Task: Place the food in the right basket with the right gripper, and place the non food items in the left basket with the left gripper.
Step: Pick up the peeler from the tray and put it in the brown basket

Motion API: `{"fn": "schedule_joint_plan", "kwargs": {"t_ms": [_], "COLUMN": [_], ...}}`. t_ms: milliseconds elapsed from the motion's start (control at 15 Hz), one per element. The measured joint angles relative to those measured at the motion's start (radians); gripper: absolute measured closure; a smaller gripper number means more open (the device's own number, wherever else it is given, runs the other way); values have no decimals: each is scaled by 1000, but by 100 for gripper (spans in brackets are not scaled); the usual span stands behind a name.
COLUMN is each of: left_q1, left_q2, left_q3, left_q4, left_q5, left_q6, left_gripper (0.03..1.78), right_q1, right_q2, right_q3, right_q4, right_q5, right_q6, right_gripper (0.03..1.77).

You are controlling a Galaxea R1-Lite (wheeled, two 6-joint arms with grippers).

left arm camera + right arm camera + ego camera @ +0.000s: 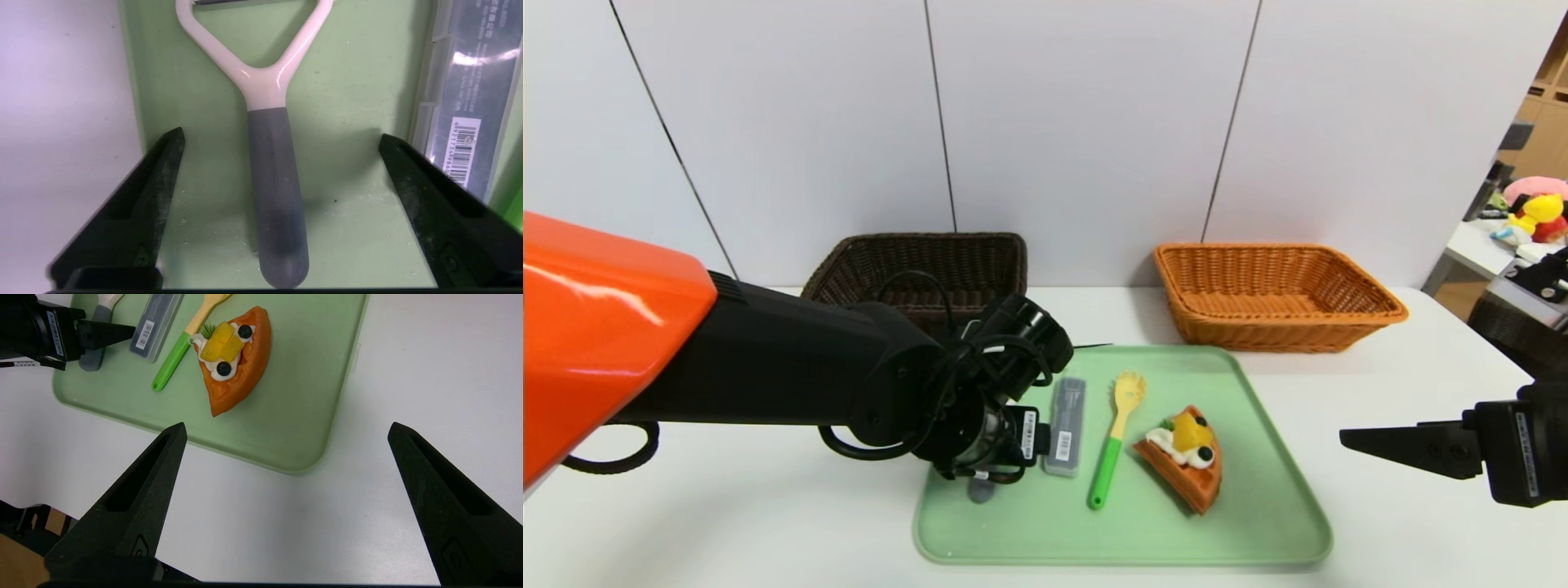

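Green tray: a pale green tray (1282, 506) with rounded corners and a low rim lies on the white counter (727, 523); it carries four things in a row.
Tray contents: a peeler (273, 171) with a grey handle and white Y-shaped head at the robot's left edge, then a clear flat plastic case (1065, 425) with a barcode label, then a spatula (1117, 437) with a green handle and a yellowish head, then a toy waffle slice (1186, 465), an orange wedge topped with white cream, yellow fruit pieces and dark berries.
Left basket: a dark brown woven basket (980, 261) stands behind the tray; the left arm hides part of it, and what shows holds nothing.
Right basket: an orange woven basket (1274, 294), rectangular with sloping walls, stands behind the tray's far right corner; nothing lies in it.
Left claw: the left claw (282, 141) is low over the tray's left part, its black pointed fingers spread wide on either side of the peeler's handle, clear of it and gripping nothing.
Right claw: the right claw (286, 428) hangs above the bare counter to the right of the tray, fingers wide apart, holding nothing, well apart from the waffle slice.
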Motion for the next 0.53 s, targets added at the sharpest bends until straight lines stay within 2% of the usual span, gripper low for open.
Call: {"fn": "schedule_joint_plan", "kwargs": {"t_ms": [200,467,533], "left_q1": [-1,-1,-1], "left_q2": [7,-1,-3], "left_q3": [4,9,9], "left_q4": [-1,3,3], "left_q5": [-1,-9,-10], "left_q6": [-6,0,1], "left_gripper": [69,111,155], "right_q1": [2,2,2], "right_q2": [-2,-13,-14], "right_q3": [-1,-6,-6], "right_q4": [-1,2,2], "right_q5": [1,1,0], "right_q6": [0,0,0], "right_gripper": [10,10,10]}}
